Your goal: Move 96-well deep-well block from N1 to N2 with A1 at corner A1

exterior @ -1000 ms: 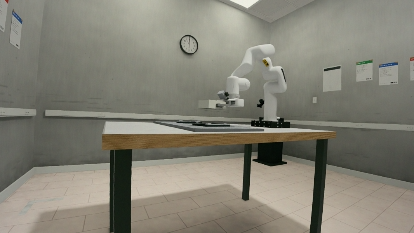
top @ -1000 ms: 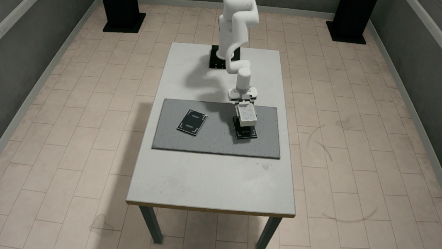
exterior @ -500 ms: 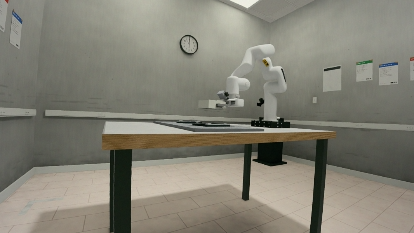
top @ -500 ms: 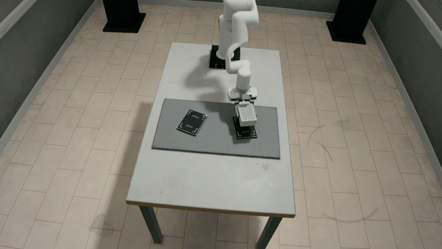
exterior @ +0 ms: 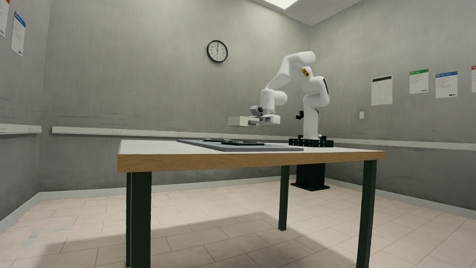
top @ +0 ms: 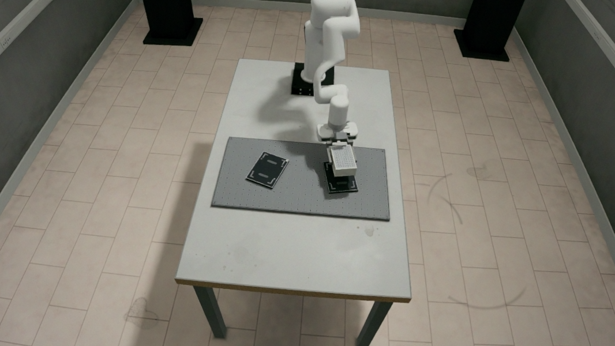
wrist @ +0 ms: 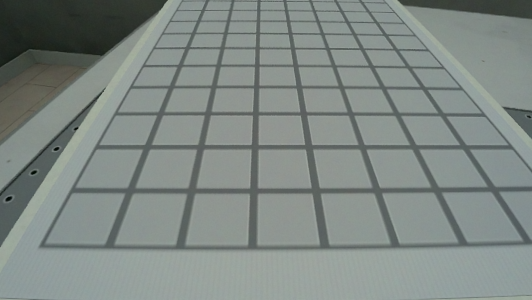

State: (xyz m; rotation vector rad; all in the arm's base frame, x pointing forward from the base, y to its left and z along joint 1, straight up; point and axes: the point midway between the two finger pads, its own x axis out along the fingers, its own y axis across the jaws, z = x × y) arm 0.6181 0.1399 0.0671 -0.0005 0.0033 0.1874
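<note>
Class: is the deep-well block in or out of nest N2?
Out. The block is in the jaws, with a plain gap above nest N2 in the exterior view.

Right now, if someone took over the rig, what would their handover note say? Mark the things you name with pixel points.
Gripper [top: 342, 158] [exterior: 253, 122]: shut on the deep-well block [top: 344, 165] [exterior: 238, 121] [wrist: 280, 167].
Block: in the air, roughly level, over part of nest N2 [top: 334, 185] [exterior: 243, 143] as the top view shows it.
Done: block is off nest N1 [top: 267, 170] [exterior: 213, 140], which holds nothing.
Left: match the cut-off corner to N2's A1 mark (I cannot make out either), lower, seat flat inside the locators, release, back off.
</note>
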